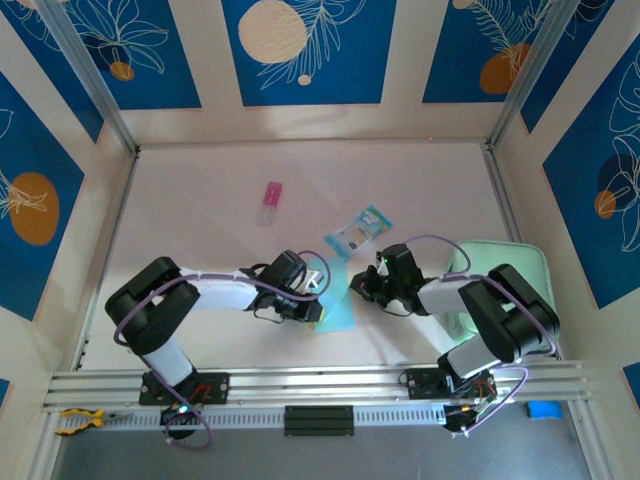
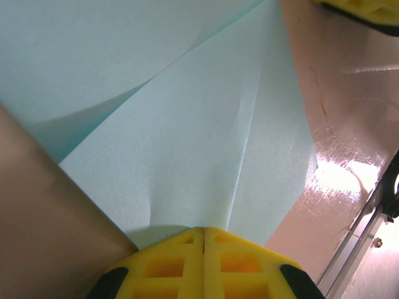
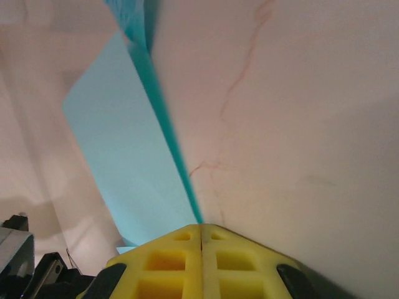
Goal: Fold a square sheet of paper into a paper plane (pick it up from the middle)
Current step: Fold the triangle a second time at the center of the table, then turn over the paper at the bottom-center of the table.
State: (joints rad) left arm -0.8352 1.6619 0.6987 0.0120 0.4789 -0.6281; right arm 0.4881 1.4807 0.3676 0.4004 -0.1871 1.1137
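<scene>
Overhead: square sheet of paper (image 1: pixel 340 306), folded narrow, lay flat on table. Left gripper (image 1: pixel 317 308) at sheet's left edge, right gripper (image 1: pixel 359 286) at its upper right. Printed packet (image 1: pixel 358 232) just beyond sheet.
Left wrist view added creases; yellow fingers (image 2: pixel 167 265) were pressed together at sheet's edge, grip unclear.
Right wrist view: fingers (image 3: pixel 163 266) were clamped on sheet's raised fold.
Both arms bent at elbow, reaching inward toward sheet.

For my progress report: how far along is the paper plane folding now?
Done: the light-blue sheet shows diagonal folds and creases. In hand: the left end effector and right end effector are both shut on its edges. Remaining: it is not a slim dart yet, so more folds remain.
</scene>
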